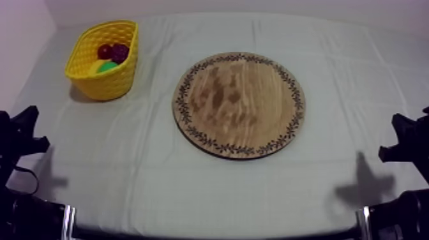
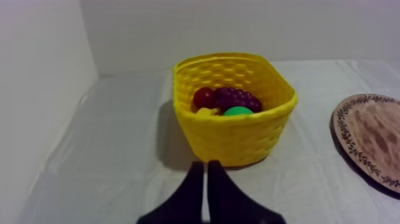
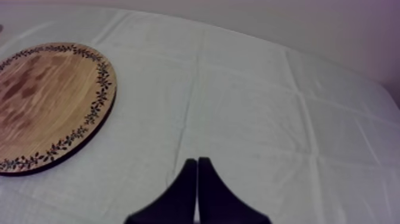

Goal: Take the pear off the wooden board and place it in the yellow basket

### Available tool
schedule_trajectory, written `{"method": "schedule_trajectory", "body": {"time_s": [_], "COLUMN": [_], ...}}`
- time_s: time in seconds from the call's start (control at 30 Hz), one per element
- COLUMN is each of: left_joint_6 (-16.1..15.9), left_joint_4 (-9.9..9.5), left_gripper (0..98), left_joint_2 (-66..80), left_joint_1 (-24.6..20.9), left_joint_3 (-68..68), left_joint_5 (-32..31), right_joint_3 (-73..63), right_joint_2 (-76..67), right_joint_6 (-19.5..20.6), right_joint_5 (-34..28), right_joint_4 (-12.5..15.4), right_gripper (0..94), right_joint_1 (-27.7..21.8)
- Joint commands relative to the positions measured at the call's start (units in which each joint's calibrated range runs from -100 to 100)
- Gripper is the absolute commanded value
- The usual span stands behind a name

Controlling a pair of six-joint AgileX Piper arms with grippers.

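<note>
The place looks like a robotics laboratory, arranged as a test station. The desk (image 1: 332,185) is covered completely with a plain grey-white cloth (image 3: 250,107) that shows fold lines, and bare white walls (image 2: 238,30) close it at the back and at the left side. A black left arm (image 1: 18,137) and a black right arm (image 1: 408,143) stand at the two near corners of the desk. The things on the cloth are practice props: a yellow basket (image 1: 105,80) of plastic weave that holds toy fruit (image 2: 237,98), and a round wooden board (image 1: 239,105) with a leaf pattern on its rim.
</note>
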State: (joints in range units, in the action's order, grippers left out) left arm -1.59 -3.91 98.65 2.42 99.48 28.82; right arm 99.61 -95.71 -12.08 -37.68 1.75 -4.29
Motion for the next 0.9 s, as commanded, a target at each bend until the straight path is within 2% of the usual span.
{"method": "schedule_trajectory", "body": {"time_s": [0.0, 0.27, 0.87], "left_joint_6": [0.19, 1.21, 0.52], "left_joint_4": [0.29, 0.41, 0.54], "left_gripper": [0.0, 0.0, 0.0], "left_joint_2": [0.59, 1.3, 1.35], "left_joint_1": [-0.08, 0.96, 0.98], "left_joint_3": [0.19, 0.49, 0.52], "left_joint_5": [0.12, 0.46, 0.78], "right_joint_3": [0.05, 0.05, 0.05], "right_joint_2": [-0.05, -0.05, -0.05], "right_joint_6": [-0.01, -0.03, -0.01], "right_joint_5": [0.01, 0.01, 0.01], "right_joint_4": [-0.02, -0.02, -0.02], "right_gripper": [0.3, 0.3, 0.3], "right_joint_1": [-0.02, -0.07, -0.07]}}
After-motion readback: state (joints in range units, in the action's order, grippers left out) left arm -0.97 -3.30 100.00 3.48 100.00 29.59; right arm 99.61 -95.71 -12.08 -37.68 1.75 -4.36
